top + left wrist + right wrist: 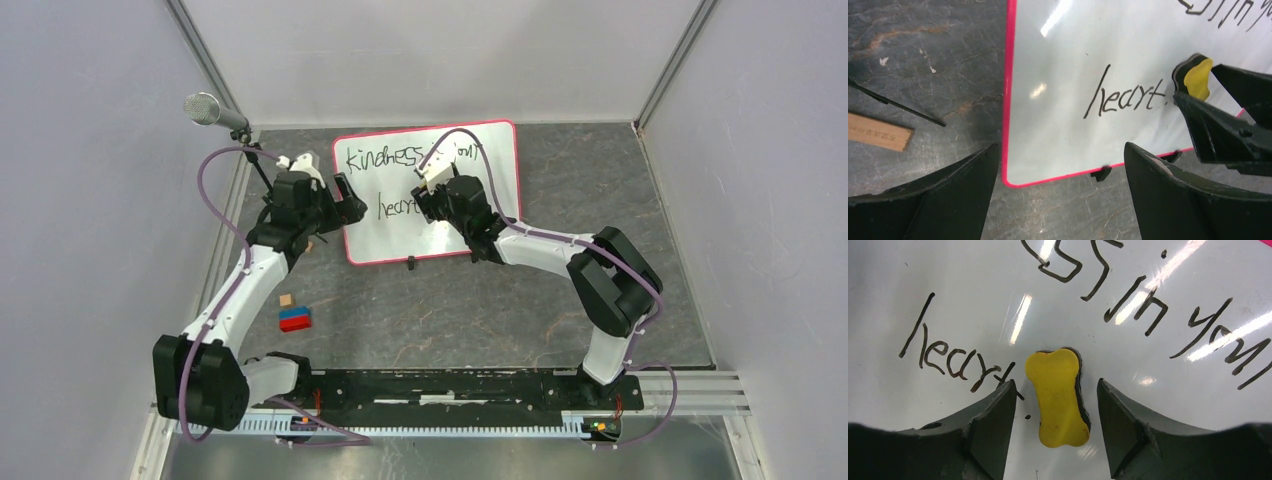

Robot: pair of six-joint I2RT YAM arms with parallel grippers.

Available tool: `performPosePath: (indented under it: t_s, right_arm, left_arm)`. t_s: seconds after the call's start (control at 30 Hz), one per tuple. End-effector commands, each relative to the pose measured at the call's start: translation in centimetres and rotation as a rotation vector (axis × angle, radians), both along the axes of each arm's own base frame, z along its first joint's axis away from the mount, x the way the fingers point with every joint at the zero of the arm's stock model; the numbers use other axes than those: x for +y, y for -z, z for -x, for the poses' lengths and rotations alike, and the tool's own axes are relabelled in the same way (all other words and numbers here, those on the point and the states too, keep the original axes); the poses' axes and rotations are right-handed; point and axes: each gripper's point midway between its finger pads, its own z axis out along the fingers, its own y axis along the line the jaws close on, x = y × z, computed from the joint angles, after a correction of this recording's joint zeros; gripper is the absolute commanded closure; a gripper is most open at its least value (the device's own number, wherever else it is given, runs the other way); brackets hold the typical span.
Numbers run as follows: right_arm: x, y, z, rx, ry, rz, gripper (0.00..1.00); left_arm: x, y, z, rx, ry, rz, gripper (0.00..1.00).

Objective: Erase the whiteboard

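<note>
The whiteboard (385, 235) stands at a slant on the dark table, pink-rimmed, with black handwriting "kindness in your heart". In the right wrist view a yellow bone-shaped eraser (1058, 400) with a black underside rests on the whiteboard (973, 295) just right of the word "heart". My right gripper (1055, 385) is open around it, with a gap on each side of the eraser. My left gripper (1060, 147) is wide open over the near-left corner of the whiteboard (1058, 75), holding nothing. From there the eraser (1198, 80) shows between the right gripper's fingers (1213, 125).
A microphone (205, 108) on a thin stand sits at the back left. A small wooden block (286, 299) and a red-and-blue block (295, 320) lie left of centre. A wooden strip (878, 131) lies beside the board's left edge. Walls close in three sides.
</note>
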Motion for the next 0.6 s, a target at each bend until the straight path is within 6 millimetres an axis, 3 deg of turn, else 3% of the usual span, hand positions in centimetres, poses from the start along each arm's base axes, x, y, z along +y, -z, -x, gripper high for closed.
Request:
performPosePath:
  t_s: [0.0, 0.13, 0.57]
  right_arm:
    - [-0.7, -2.3, -0.1, -0.036, 0.038, -0.003, 0.32]
    - [-0.9, -2.4, -0.2, -0.050, 0.049, 0.001, 0.34]
    - [0.6, -1.0, -1.0, -0.026, 0.021, 0.011, 0.64]
  left_arm:
    - [-0.2, -0.6, -1.4, -0.055, 0.014, 0.062, 0.00]
    - [1.0, -0.1, -1.5, -0.052, -0.025, 0.096, 0.00]
    - [1.4, 2.3, -2.8, -0.008, -0.009, 0.158, 0.10]
